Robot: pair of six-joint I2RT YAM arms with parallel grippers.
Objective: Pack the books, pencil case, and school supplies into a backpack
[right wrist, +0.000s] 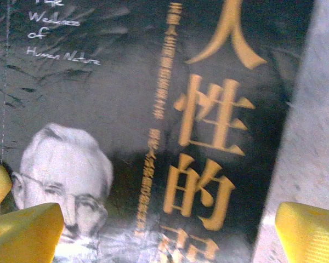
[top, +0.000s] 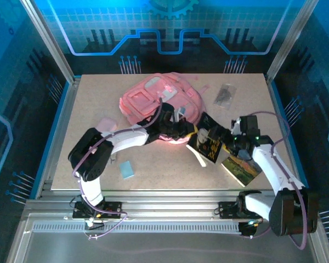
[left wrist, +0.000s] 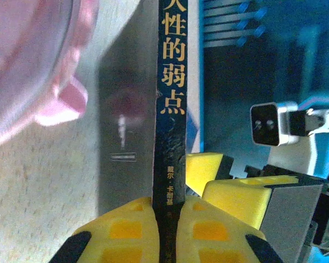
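Left wrist view: the left gripper (left wrist: 169,213) pinches the spine of a thin black paperback book (left wrist: 170,82) with gold Chinese characters, running up the frame's middle. Right wrist view: the right gripper (right wrist: 170,230) stands spread wide over its portrait cover. Top external view: the book sits centre-right, just beside the large pink fabric backpack (top: 153,98).

The black book (right wrist: 126,120) has a shiny, crinkly cover. The backpack (top: 148,98) is pink cloth. The counter (top: 170,170) looks matt, grainy.

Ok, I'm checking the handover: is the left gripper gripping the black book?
Yes, the left gripper is shut on the black book, which stands edge-on between its jaws.
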